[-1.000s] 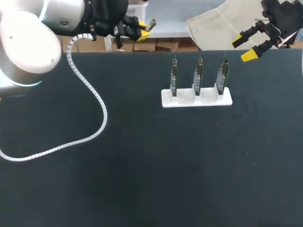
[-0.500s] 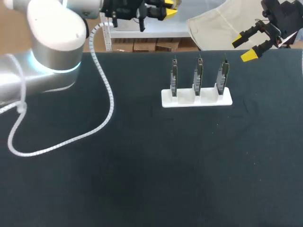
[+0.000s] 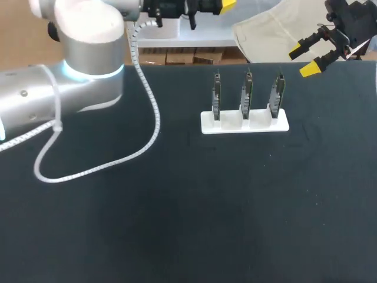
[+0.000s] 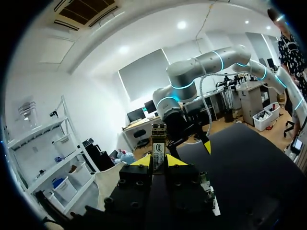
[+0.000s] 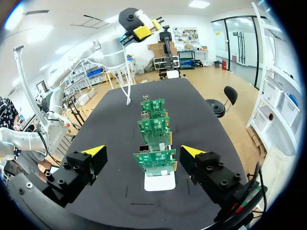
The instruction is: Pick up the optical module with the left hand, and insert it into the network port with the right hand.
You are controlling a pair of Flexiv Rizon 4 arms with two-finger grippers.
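Black table (image 3: 177, 224) bears a white stand (image 3: 228, 124) holding three circuit boards (image 3: 247, 97).

- A white base (image 3: 230, 124) rests flat on the black table (image 3: 177, 224), toward its far edge.
- 3 green circuit boards (image 3: 247, 97) stand upright in the white base, side by side in 1 row, with gaps between them.
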